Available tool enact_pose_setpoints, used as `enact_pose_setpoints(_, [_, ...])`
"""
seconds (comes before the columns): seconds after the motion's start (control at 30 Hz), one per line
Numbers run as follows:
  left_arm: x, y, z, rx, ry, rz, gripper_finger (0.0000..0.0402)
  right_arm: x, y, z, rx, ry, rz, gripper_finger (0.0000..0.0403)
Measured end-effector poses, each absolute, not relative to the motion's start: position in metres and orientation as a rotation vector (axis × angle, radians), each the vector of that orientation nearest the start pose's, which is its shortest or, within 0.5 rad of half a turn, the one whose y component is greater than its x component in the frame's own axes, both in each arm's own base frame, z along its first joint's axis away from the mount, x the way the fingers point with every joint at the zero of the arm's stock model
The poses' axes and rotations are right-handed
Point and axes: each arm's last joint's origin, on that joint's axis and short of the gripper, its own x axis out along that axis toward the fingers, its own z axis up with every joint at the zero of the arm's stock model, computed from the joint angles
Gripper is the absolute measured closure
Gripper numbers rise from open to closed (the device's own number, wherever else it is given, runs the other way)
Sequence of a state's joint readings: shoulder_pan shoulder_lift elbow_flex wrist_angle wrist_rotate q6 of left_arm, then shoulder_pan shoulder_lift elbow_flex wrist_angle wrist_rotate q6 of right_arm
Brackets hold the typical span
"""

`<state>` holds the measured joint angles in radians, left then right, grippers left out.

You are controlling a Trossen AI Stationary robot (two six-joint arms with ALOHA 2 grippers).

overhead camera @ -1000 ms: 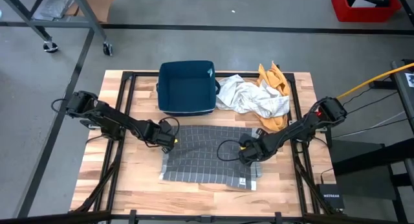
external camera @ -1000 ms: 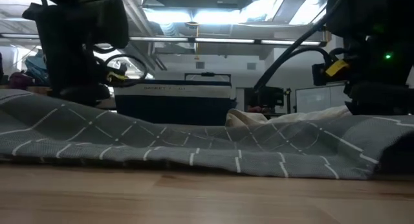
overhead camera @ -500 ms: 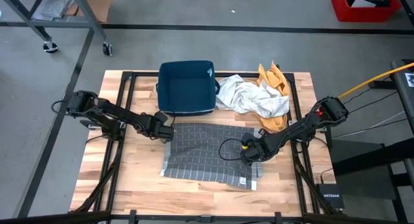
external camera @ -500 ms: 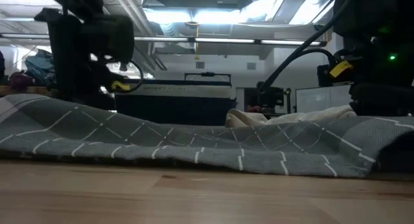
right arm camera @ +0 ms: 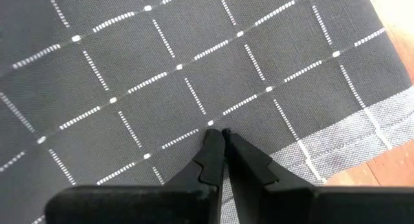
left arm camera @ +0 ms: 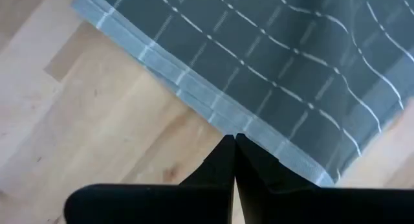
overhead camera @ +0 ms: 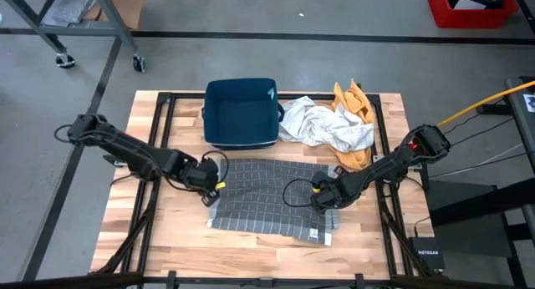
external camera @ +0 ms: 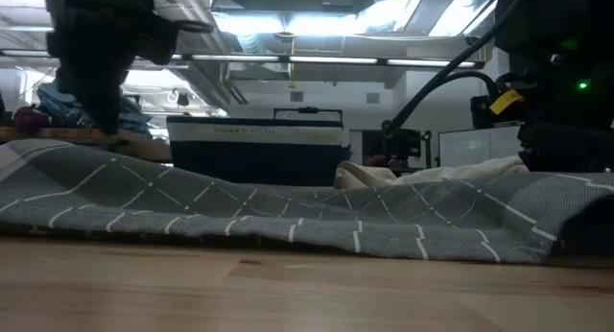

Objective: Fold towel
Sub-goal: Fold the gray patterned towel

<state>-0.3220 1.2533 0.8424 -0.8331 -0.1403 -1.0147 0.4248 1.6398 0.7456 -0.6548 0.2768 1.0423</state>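
The grey towel [overhead camera: 269,199] with a white grid lies spread flat on the wooden table [overhead camera: 167,239]; the low view shows it as a long grey band [external camera: 288,212]. My left gripper [left arm camera: 233,139] is shut and hangs above the towel's left hem [left arm camera: 194,94], clear of it, with nothing between its fingers; the high view shows it at the towel's left edge [overhead camera: 211,191]. My right gripper [right arm camera: 220,132] is shut, its tips down on the towel's right part [overhead camera: 323,202], a little in from the right hem [right arm camera: 349,136]. My right gripper sets its shut fingertips [right arm camera: 212,138] down on the towel's top surface [right arm camera: 194,101], a little in from the pale right hem, coming from above and pointing steeply down. The cloth around the tips lies flat on the table. No fold shows between the fingers.
A dark blue bin [overhead camera: 242,112] stands at the table's far edge, also in the low view [external camera: 257,145]. Beside it on the right lie a crumpled white cloth [overhead camera: 322,126] and an orange cloth [overhead camera: 355,105]. Bare wood lies along the near edge.
My left gripper has risen from the towel's left edge and tipped, staying shut and taking no cloth with it; it has drawn a little toward the near edge. The towel has stayed flat. My right gripper has kept still.
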Motion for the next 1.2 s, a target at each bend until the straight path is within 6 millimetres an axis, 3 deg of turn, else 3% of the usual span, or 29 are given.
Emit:
enact_pose_setpoints(0.13, [0.209,-0.063,0.219,-0.542,1.114,0.498,0.0383,0.223,0.092,0.118,0.324,1.304,-0.615,0.0377])
enact_pose_setpoints(0.27, [0.213,-0.056,0.215,-0.512,1.077,0.578,0.0339,0.223,0.092,0.118,0.327,1.300,-0.612,0.0377])
enact_pose_setpoints(0.5, [0.221,-0.037,0.210,-0.626,1.042,0.732,0.0275,0.226,0.094,0.120,0.323,1.295,-0.591,0.0377])
enact_pose_setpoints(0.73, [0.230,-0.023,0.195,-0.679,1.063,0.854,0.0272,0.239,0.101,0.129,0.315,1.288,-0.496,0.0377])
enact_pose_setpoints(1.03, [0.233,-0.017,0.170,-0.612,1.208,0.959,0.0274,0.233,0.111,0.129,0.300,1.320,-0.443,0.0377])
enact_pose_setpoints(1.2, [0.239,-0.013,0.157,-0.658,1.152,0.943,0.0274,0.228,0.119,0.129,0.284,1.298,-0.453,0.0377])
